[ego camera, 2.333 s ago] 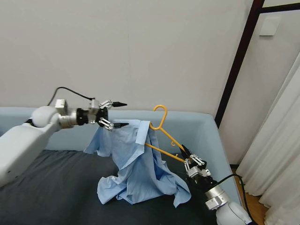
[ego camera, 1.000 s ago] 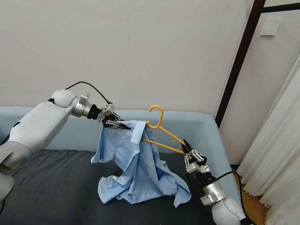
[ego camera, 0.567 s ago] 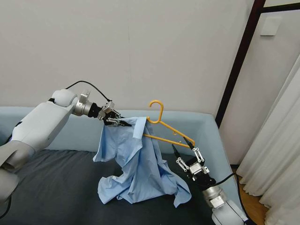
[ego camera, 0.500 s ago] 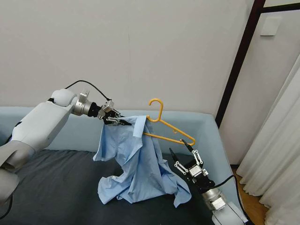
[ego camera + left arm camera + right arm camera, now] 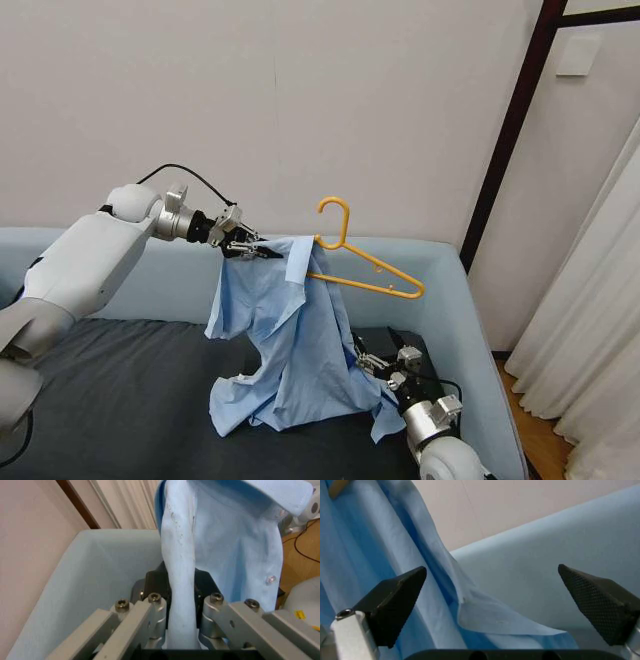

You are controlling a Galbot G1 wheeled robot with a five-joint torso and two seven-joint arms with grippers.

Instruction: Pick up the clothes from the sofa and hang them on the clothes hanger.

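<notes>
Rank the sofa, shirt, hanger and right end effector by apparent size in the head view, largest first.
sofa
shirt
hanger
right end effector, open by the shirt's hem; nearer the camera, so it looks larger than true.

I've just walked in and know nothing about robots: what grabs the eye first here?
A blue shirt is held up over the sofa, pinched near its collar by the left claw. An orange hanger pokes out of its collar, one end bare. Lower down, the right claw gapes open beside the shirt's hem.
</notes>
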